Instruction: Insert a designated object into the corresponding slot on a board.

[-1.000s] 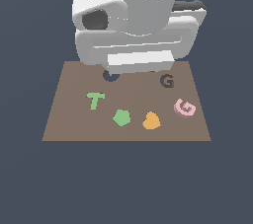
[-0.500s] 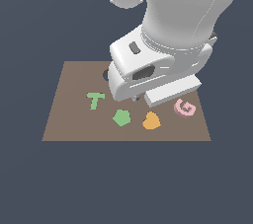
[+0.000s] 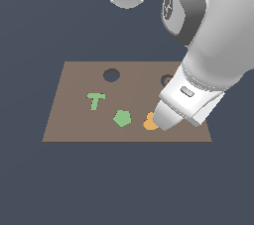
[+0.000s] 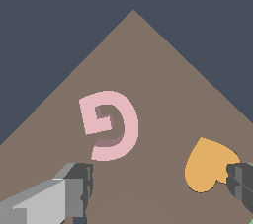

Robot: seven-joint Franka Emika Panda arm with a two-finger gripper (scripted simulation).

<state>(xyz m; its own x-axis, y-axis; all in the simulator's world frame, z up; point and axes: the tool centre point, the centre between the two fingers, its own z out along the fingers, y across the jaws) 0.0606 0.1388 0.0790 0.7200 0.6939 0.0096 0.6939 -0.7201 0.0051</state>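
1. Hovering over the flat brown rectangular board (image 4: 148, 80), the gripper (image 4: 160, 188) shows its fingers spread wide with nothing between them.
2. Lying flat near a corner of the board, the small pale pink G-shaped block (image 4: 111, 124) sits free, apart from both fingertips.
3. Just beside one fingertip rests the orange heart (image 4: 207, 166); closing here would likely nudge it, so I'd shift across first.
4. Centre the jaws on the G, descend straight, and pinch across its outer sides.
5. Waiting partly hidden behind the arm: the dark G-shaped slot (image 3: 167, 79), beside the round hole (image 3: 111, 75).
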